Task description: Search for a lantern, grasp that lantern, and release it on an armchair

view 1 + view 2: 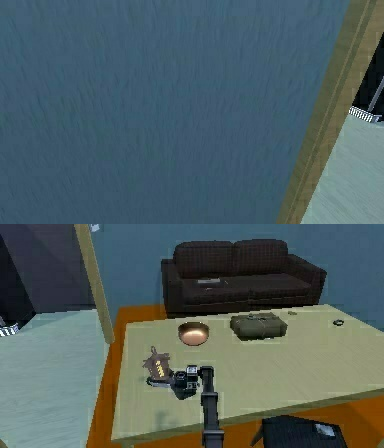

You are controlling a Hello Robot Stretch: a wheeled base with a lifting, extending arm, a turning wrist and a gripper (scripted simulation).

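**My pincer [168, 376] by a small brown thing [153, 360] on the table [300, 374]**

My arm [210, 406] reaches out over the pale table. The small brown thing, maybe the lantern, lies at my pincer's far end. I cannot tell whether I grip it. A copper bowl [192, 332] stands beyond, and a dark sofa [240, 274] behind the table.

One gripper [165, 376] reaches over one pale table [300, 374], with one small brown object [155, 361] at its fingers. Farther out from the gripper on that table are one copper-coloured bowl [192, 332], one flat olive box [259, 326] and, well off to the side, one small dark thing [340, 323]. Beyond these stands one dark sofa [245, 274] with two back cushions, and one orange rug [125, 324] lies under the table.
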